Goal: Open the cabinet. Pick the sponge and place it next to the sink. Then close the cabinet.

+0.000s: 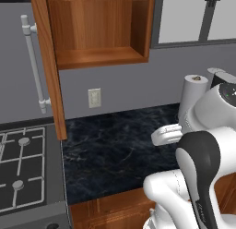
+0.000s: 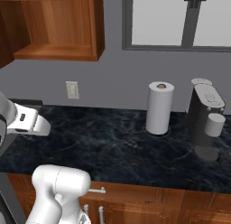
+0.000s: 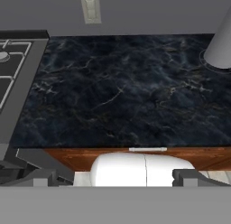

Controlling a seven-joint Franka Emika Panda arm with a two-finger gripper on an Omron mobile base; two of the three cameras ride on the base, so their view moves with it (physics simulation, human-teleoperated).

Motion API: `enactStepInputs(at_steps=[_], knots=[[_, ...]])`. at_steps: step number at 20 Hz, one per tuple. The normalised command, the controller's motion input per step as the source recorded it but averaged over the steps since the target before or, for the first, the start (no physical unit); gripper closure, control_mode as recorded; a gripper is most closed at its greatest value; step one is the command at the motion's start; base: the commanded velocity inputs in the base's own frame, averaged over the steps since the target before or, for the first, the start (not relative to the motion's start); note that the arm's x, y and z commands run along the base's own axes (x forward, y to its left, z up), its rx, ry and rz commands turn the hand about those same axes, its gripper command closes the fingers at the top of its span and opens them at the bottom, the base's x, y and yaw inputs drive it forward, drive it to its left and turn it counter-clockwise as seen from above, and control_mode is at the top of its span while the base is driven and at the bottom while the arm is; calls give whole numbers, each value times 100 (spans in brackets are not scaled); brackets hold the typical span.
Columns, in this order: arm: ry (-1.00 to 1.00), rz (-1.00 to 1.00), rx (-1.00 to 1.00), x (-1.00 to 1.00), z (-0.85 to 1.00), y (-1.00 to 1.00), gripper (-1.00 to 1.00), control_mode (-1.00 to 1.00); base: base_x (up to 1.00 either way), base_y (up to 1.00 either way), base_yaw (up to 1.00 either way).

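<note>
The dark fingers (image 3: pixel 54 175) stand fully apart, holding and touching nothing, above the front edge of the black veined marble counter (image 3: pixel 122 92). Up and left of them, the reddish-brown wooden cabinet (image 1: pixel 99 34) hangs open, its door (image 1: pixel 48 71) carrying a long silver bar handle (image 1: pixel 33 62). A smooth white paper-towel roll (image 2: pixel 159 108) stands to their right.

No legible text or labels.

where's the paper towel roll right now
The paper towel roll stands upright on the dark marble counter in the right base view, against the grey wall under the window, just left of the coffee machine.
</note>
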Motion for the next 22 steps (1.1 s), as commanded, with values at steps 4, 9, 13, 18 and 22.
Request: enactStepInputs(at_steps=[4, 9, 13, 18, 22], knots=[[0, 0, 0, -1, 0, 0, -100, -100, 0, 0, 0], [-2, 0, 0, -20, 1, 0, -100, -100, 0, 0, 0], [-1, 0, -2, -51, 45, 0, -100, -100, 0, 0, 0], [0, 0, -1, -47, 60, -20, -100, -100, 0, 0, 0], [-2, 0, -13, -2, 52, -23, -100, -100, 0, 0, 0]])
